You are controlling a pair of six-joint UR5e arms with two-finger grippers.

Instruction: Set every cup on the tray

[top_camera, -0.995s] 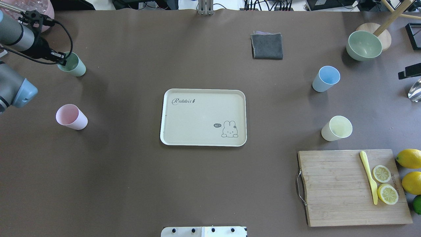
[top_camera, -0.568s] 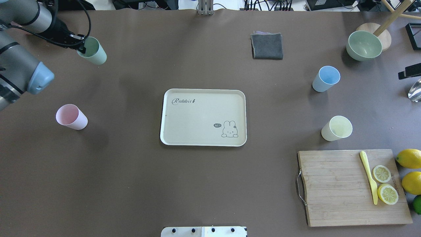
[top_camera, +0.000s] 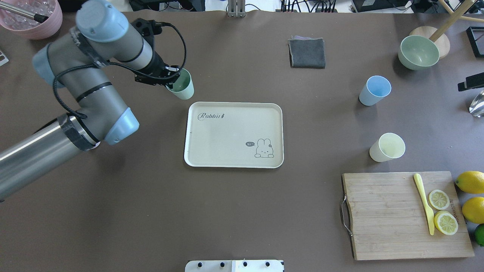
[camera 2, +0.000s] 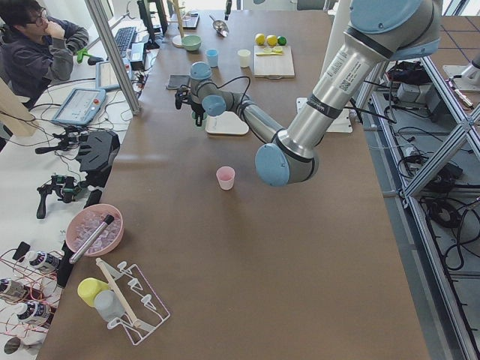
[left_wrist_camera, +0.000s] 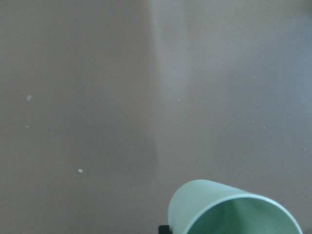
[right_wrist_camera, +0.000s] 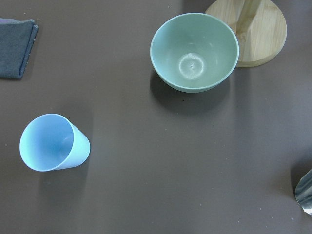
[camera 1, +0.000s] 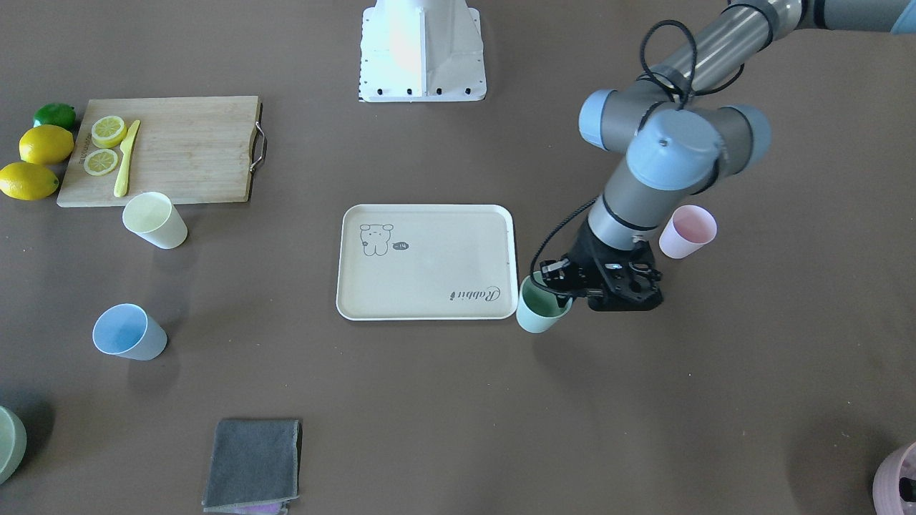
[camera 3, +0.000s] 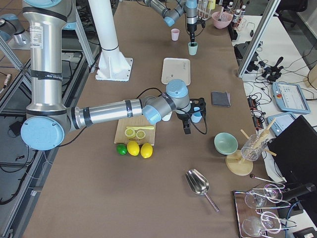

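My left gripper [top_camera: 172, 78] is shut on the rim of the mint green cup [top_camera: 182, 86], which hangs just off the cream tray's [top_camera: 234, 128] far-left corner. The front-facing view shows the same gripper [camera 1: 565, 282], cup [camera 1: 540, 309] and tray [camera 1: 429, 236], the tray bare. The pink cup [camera 1: 687, 230] stands on the table behind my left arm, which hides it in the overhead view. To the right stand the blue cup [top_camera: 374, 90] and the yellow cup [top_camera: 387, 147]. My right gripper [camera 3: 190, 124] shows best in the exterior right view, near the blue cup, and I cannot tell its state.
A wooden cutting board [top_camera: 393, 215] with lemon slices and a yellow knife lies front right, whole lemons [top_camera: 470, 181] beside it. A grey cloth [top_camera: 307, 53] and a sage bowl [top_camera: 418, 52] sit at the back. A pink pot [top_camera: 32, 19] is back left.
My left arm has carried the mint green cup from the table's far left rightward to the tray's corner. The arm now covers the pink cup in the overhead view.
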